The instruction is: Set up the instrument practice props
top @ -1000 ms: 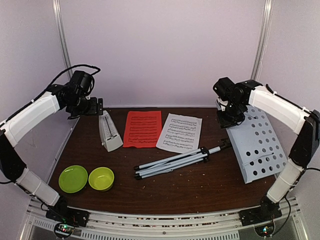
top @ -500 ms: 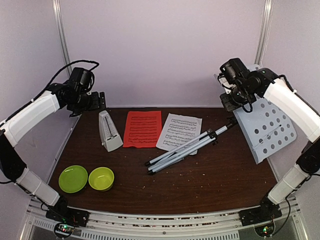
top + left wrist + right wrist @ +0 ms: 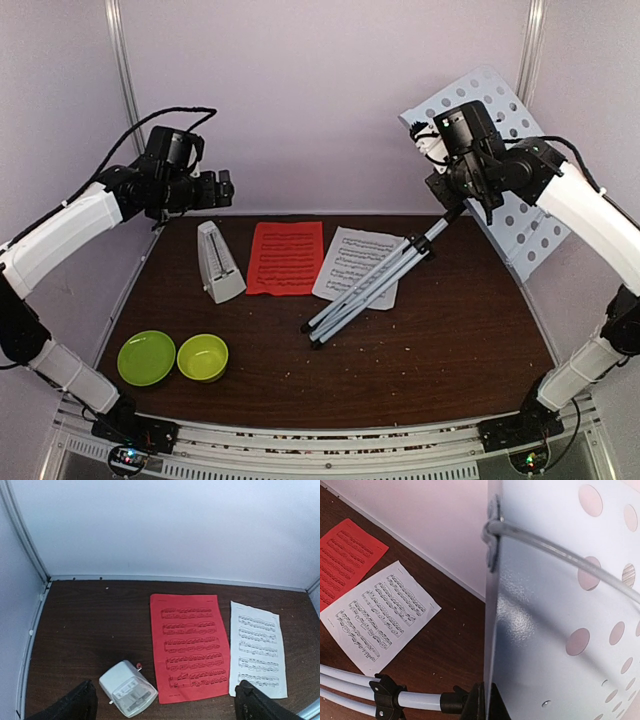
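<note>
1. The surface [image 3: 450,370] is a dark brown board with a wood grain. Pale specks [image 3: 400,352] are scattered over its near half.
2. A plain back wall [image 3: 320,100], pale lilac-white, rises from its far edge. A thin light strip [image 3: 175,578] runs along the joint.
3. Side walls [image 3: 50,90] of the same pale panel close in on the left and right.
4. Slim metal uprights [image 3: 125,80] stand in both far corners.
5. Grey metal edging [image 3: 29,645] lines the left side of the surface.
6. A ribbed aluminium rail [image 3: 320,445] runs along the near edge.
7. The light is soft and even, and the shadows are faint.
</note>
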### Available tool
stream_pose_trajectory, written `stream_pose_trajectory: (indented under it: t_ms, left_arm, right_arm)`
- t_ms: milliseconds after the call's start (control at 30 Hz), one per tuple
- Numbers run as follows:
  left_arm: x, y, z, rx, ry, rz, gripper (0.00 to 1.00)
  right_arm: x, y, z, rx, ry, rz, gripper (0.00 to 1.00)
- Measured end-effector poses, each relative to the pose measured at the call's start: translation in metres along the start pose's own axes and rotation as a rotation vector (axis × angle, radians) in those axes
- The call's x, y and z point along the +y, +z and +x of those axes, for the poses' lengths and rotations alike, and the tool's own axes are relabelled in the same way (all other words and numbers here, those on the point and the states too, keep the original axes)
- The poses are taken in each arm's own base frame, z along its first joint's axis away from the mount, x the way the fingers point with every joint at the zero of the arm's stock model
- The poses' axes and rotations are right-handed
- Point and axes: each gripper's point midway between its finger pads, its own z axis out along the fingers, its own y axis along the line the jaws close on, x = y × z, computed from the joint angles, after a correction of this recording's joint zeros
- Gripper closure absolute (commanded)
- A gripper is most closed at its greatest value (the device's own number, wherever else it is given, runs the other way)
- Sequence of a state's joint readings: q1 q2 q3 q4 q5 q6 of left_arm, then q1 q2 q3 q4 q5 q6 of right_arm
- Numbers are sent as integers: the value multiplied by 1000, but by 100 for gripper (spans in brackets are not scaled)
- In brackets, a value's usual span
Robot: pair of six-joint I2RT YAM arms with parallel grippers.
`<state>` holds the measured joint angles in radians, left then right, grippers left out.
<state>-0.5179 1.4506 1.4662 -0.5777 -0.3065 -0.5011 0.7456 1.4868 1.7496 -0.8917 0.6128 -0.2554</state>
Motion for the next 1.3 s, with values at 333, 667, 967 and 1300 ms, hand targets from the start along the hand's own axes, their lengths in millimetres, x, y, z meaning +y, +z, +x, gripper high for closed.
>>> stream_pose_trajectory:
  t_ms: [333, 667, 967, 1300]
  left_arm:
    - [-93, -27, 22, -80, 227, 244, 2]
    - [-186, -35, 86, -113, 498, 428, 6]
    - [-254, -26, 147, -177, 685, 505, 14]
    - [-270, -15, 151, -240, 733, 497, 26]
  right_arm:
    - [4, -45, -49, -164, -149, 32, 100]
    - [-6, -87, -82, -263, -265, 135, 100]
    - [15, -110, -101, -325, -364, 167, 100]
    - [52, -114, -116, -350, -482, 177, 100]
